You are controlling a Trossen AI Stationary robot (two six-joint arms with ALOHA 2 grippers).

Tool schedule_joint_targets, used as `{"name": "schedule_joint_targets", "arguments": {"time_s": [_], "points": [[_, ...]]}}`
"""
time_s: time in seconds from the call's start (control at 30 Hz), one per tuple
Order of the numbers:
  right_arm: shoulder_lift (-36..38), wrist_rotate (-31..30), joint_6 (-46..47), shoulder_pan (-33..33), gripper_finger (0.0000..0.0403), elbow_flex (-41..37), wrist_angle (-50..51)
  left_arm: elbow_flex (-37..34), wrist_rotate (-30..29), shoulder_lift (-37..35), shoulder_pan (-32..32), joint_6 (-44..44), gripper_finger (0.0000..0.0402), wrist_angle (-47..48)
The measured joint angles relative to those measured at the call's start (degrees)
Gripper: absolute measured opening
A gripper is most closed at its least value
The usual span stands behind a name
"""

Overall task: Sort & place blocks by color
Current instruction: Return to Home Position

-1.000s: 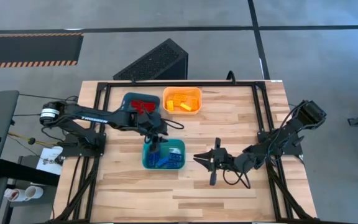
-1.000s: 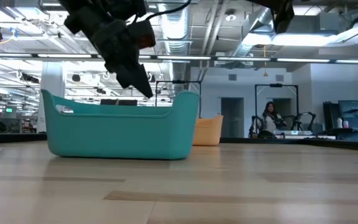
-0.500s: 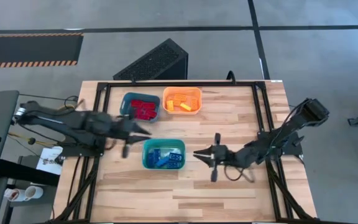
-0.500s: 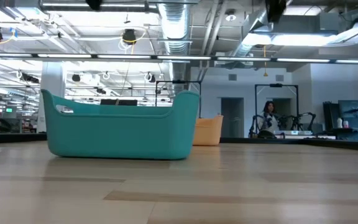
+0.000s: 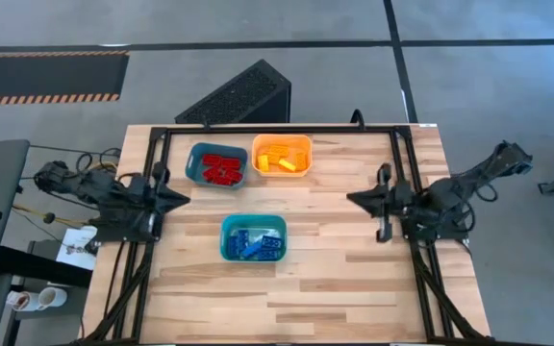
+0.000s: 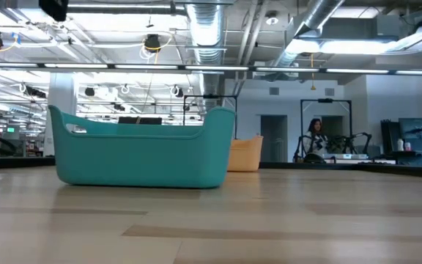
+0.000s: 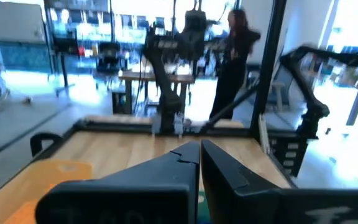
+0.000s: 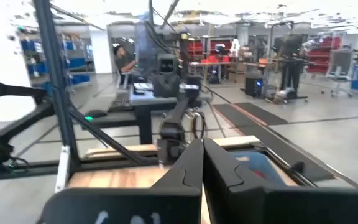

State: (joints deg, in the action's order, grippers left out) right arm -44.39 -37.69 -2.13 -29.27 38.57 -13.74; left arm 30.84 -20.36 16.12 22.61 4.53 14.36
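One wooden tabletop (image 5: pixel 335 288) under everything. Two arms next, folded at opposite edges, each end effector pinched closed on nothing. Left end effector (image 5: pixel 179 198) near the dark blue tray (image 5: pixel 193 163); right end effector (image 5: pixel 356 199) well apart from every tray.

Three trays after that:
- Dark blue tray with the red blocks (image 5: pixel 221 167).
- Orange tray (image 5: pixel 282 138) just beside it, with the yellow blocks (image 5: pixel 279 161).
- Teal tray (image 5: pixel 225 240) nearer the middle, with the blue blocks (image 5: pixel 256 243).

No block loose on the wood, so looks sorted.

Probably light, stiff, slick little bricks. Best pinched across the flat side walls, not over the studs.

From above, shows each tray's contents plainly, but leaves the fingertips too small to judge. From the wrists, shows fingers (image 7: pixel 166 171) meeting tip to tip, likewise on the right (image 8: pixel 182 168). From low across the wood, gives only the teal tray's outer wall (image 6: pixel 141 154) and an orange corner (image 6: pixel 246 155) behind, no blocks at all.
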Motion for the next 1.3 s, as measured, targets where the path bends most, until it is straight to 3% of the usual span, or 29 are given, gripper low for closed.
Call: {"name": "schedule_joint_targets", "arguments": {"time_s": [0.3,0.6,0.8,1.0,1.13,1.3], "points": [[15.63,0.09,-3.32,1.31,0.0005,-10.25,4.92,-14.62,0.26,-13.7,-0.15,-2.99,0.0,-10.59],[30.95,0.26,0.36,5.14,0.0005,-25.42,1.24,-25.16,6.43,-15.04,-3.77,-2.44,0.0,-21.9],[34.04,0.53,4.58,11.12,0.0006,-35.25,-2.58,-27.94,9.75,-15.04,-6.1,-2.06,0.0,-25.55],[34.01,10.61,6.16,17.23,0.0003,-38.07,-2.79,-30.22,14.46,-15.0,-8.07,-1.9,0.0,-29.72],[35.37,18.18,1.98,19.82,0.0003,-38.07,-5.78,-30.22,17.89,-15.04,-10.14,-4.27,0.0,-30.08],[40.82,19.84,-2.09,23.09,0.0003,-38.1,-1.99,-30.26,21.3,-15.08,-14.09,-5.7,0.0,-31.03]]}}
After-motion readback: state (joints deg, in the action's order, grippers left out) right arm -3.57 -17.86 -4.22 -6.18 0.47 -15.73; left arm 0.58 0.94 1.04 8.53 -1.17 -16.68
